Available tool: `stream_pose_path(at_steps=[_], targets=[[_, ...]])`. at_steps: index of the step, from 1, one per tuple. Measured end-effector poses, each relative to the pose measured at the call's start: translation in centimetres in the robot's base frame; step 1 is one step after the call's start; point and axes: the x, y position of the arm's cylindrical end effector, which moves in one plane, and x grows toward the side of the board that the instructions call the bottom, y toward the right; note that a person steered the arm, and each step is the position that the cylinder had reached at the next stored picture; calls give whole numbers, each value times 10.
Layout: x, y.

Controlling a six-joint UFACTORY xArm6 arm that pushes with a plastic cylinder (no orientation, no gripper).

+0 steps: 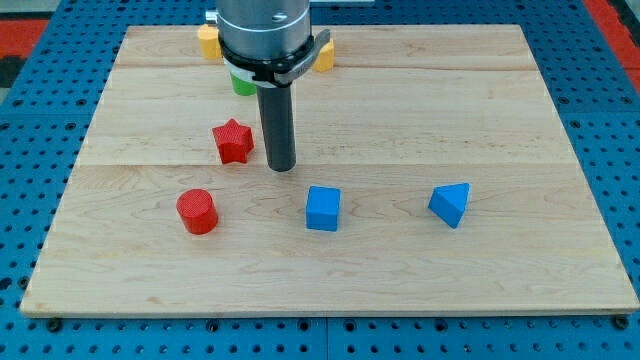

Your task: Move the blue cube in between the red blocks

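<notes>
The blue cube (pixel 323 208) sits a little below the middle of the wooden board (pixel 520 270), and the rod's tip (pixel 281 167) rests just up and to the view's left of it, near but not touching. That offset matters most: the gap between the red star (pixel 232 141) and the red cylinder (pixel 197 211) lies to the view's left of the cube, so the tip seems to stand on the wrong side and would probably need to circle round to the cube's right face before pushing leftward. The star is just beside the tip, on its left. The arm carries no claw, only the rod, so nothing opens or shuts. A blue wedge-like block (pixel 450 204) lies well apart toward the board's right edge. Near the top edge, yellow blocks (pixel 208 40) and a green block (pixel 242 83) peek from behind the arm. No containers are present.
</notes>
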Motion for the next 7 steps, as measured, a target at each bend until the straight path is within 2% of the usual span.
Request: stream_pose_path(at_steps=[2,3,4,6,7], targets=[[-1,-58],[-53,-63],[-65,-42],[-53,105],[-52,120]])
